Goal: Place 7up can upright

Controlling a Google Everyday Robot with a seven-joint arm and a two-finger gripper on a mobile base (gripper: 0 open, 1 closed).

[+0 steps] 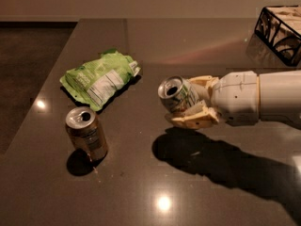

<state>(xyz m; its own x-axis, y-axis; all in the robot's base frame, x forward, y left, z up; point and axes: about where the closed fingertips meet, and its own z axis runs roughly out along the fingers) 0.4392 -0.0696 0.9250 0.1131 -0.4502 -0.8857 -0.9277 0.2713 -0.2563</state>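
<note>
The arm (263, 98) reaches in flat from the right edge of the counter (141, 182). Its pincer (189, 102) squeezes the 7up can (175, 94), tipped at a slant.

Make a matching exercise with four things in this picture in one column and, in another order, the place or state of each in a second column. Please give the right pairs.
Things:
1. 7up can
2. brown-gold can
3. green snack bag
4. black patterned box

Places or states:
A. lies flat on the table, left of centre
B. gripped at a tilt in the hand, right of centre, open top toward the camera
C. sits at the far right corner, partly out of view
D. stands upright on the table, front left

Pairs: 1-B, 2-D, 3-A, 4-C
</note>
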